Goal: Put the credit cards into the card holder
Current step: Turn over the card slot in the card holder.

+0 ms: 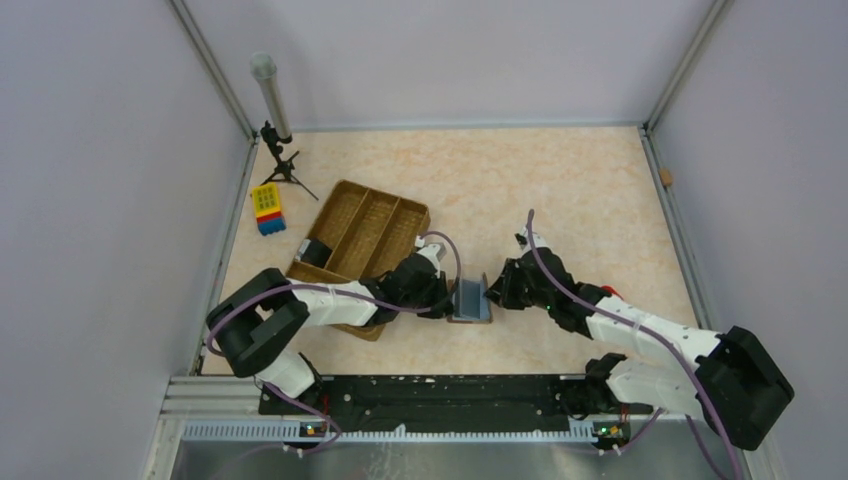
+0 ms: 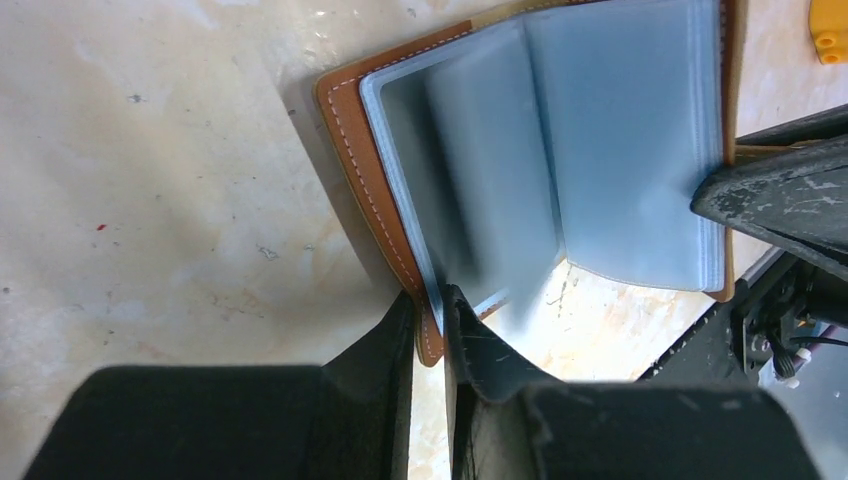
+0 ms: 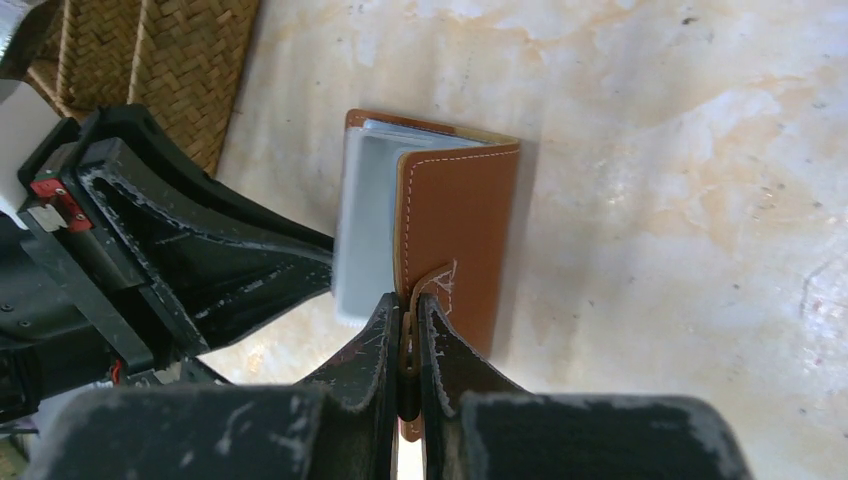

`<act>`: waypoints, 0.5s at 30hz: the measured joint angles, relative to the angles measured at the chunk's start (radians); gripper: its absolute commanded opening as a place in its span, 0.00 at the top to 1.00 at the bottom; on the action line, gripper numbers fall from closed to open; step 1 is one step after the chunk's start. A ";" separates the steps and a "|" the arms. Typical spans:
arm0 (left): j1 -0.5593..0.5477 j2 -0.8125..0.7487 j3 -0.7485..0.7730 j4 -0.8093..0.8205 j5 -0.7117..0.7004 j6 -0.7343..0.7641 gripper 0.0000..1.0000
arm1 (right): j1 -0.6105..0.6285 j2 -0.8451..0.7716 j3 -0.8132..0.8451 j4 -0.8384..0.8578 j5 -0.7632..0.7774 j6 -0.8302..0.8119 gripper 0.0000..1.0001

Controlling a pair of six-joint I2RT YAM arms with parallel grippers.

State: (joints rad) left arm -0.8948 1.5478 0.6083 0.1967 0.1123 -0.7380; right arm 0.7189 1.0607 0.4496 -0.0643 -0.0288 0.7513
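Sitting half open just right of woven tray's (image 1: pixel 345 190) near corner, card holder (image 1: pixel 470 300): tan-brown leather, white stitching, bluish-grey inside fanned out. Bare table (image 1: pixel 570 190) lay open right of tray; tray edge close behind left arm. Left gripper (image 2: pixel 432 300) pinched tight on card holder's left cover edge; right gripper (image 3: pixel 405 300) clamped tight on closure tab of right cover, card holder between both

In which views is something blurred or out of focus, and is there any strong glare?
Left wrist view: the clear sleeves of the card holder look smeared and soft, the table beside it sharp. Right wrist view: its leather stitching is crisp. Top view: even light, no strong glare, only faint shadows.
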 measured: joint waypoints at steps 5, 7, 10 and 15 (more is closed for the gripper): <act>-0.004 0.002 0.000 0.006 0.006 -0.001 0.77 | 0.009 0.021 0.010 0.004 0.010 0.013 1.00; -0.004 -0.001 0.000 0.004 0.006 0.000 0.73 | 0.012 0.022 0.020 -0.019 0.035 0.019 1.00; -0.005 -0.022 0.000 -0.024 -0.002 0.008 0.62 | 0.012 0.021 0.031 -0.053 0.073 0.024 1.00; -0.003 -0.121 0.000 -0.094 -0.029 0.029 0.45 | 0.012 0.021 0.030 -0.112 0.117 0.027 1.00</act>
State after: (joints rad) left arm -0.8982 1.4269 0.6083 0.1028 0.0830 -0.7090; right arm 0.7311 1.0821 0.4797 -0.1761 0.0883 0.7780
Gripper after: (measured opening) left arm 0.455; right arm 0.039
